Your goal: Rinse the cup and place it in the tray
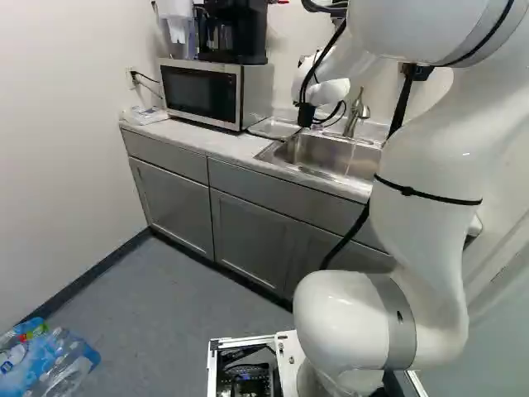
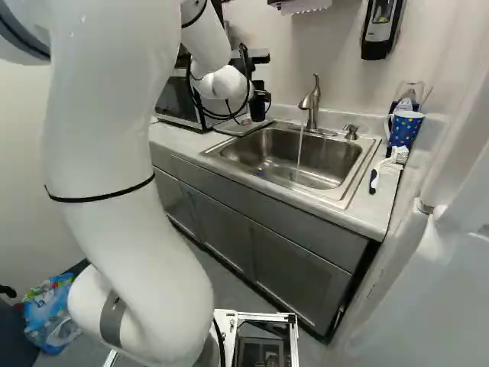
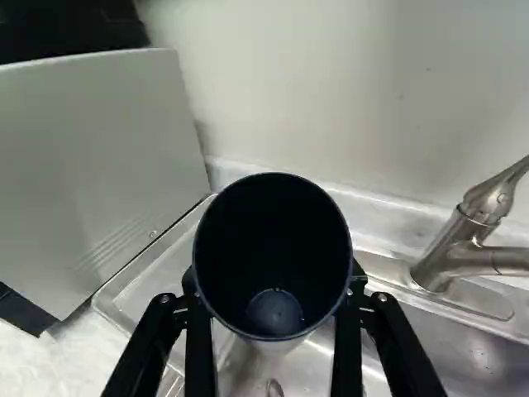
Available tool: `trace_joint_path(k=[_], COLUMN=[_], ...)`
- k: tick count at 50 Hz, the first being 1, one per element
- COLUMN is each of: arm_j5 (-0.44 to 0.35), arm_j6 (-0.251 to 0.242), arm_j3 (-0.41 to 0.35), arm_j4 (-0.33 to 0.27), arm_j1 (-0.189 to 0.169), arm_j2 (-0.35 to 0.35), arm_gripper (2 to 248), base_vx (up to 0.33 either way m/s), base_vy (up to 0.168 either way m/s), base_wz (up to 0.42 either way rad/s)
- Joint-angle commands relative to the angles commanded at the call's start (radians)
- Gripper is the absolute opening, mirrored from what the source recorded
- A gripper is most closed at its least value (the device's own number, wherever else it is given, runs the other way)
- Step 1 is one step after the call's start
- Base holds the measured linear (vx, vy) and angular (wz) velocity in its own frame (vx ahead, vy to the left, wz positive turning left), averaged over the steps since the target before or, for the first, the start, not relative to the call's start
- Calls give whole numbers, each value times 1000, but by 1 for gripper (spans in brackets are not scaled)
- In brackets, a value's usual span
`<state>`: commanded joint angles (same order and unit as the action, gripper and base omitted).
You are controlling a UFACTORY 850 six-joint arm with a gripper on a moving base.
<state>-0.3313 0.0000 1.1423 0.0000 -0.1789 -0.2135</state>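
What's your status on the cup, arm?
Jaws shut on dark cup. Cup aloft near tray. Faucet running. Nothing visibly blocking the tray.

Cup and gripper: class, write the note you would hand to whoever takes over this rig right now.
Gripper: fingers shut on the cup.
Tray: between microwave and sink.
Done: cup gripped, near the tray. Whether it is rinsed, I cannot tell; water runs from the faucet.
Left: probably check the rinse, then set the cup in the tray and release.
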Motion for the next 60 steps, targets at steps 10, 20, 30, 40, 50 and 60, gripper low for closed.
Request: trace_joint_path(k=[10, 20, 30, 40, 50, 60], arm_j5=[0, 0, 0, 0, 0, 0], arm_j6=[0, 0, 0, 0, 0, 0], arm_j3=[-14, -37, -68, -75, -80, -89], arm_j4=[0, 0, 0, 0, 0, 0], arm_j1=[-28, -55, -79, -84, -84, -85], arm_j2=[12, 33, 62, 68, 59, 47], arm_gripper=[125, 125, 125, 125, 125, 125], base_vx=[0, 0, 0, 0, 0, 0], base_vy=[0, 0, 0, 0, 0, 0], base_wz=[0, 0, 0, 0, 0, 0])
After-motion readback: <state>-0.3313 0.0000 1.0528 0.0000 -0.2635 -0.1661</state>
